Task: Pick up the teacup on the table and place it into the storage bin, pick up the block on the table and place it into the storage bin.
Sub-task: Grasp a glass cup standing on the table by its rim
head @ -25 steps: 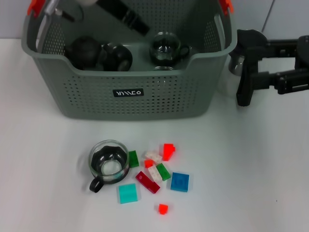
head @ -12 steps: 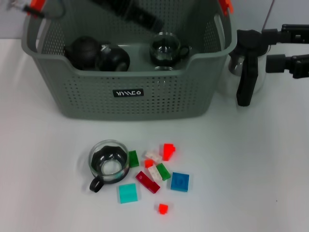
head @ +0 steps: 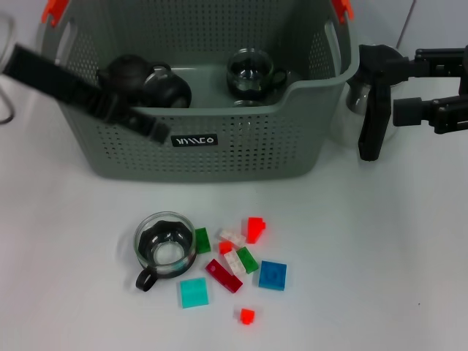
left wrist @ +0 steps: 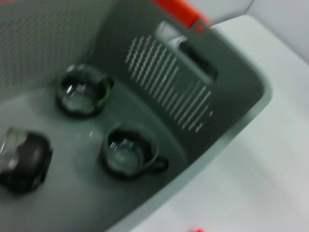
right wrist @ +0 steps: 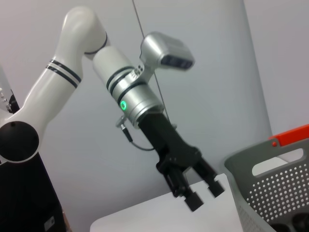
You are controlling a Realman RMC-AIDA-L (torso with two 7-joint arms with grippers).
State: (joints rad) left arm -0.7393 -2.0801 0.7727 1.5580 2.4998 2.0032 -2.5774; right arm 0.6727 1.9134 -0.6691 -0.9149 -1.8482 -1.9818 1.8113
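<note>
**Three cups already in the bin, one still on the table**

Head view has the left gripper point(head: 150, 131) crossing the front wall of the storage bin point(head: 241, 157), empty. The right wrist view is what shows its fingers spread point(right wrist: 203, 189). The teacup point(head: 164, 247) sits on the table point(head: 380, 278) in front of the bin, with the blocks point(head: 235, 262) scattered just beside it. The left wrist view shows three cups inside. The right gripper point(head: 373, 102) is parked beside the bin's right side; its fingers stand open.
</note>
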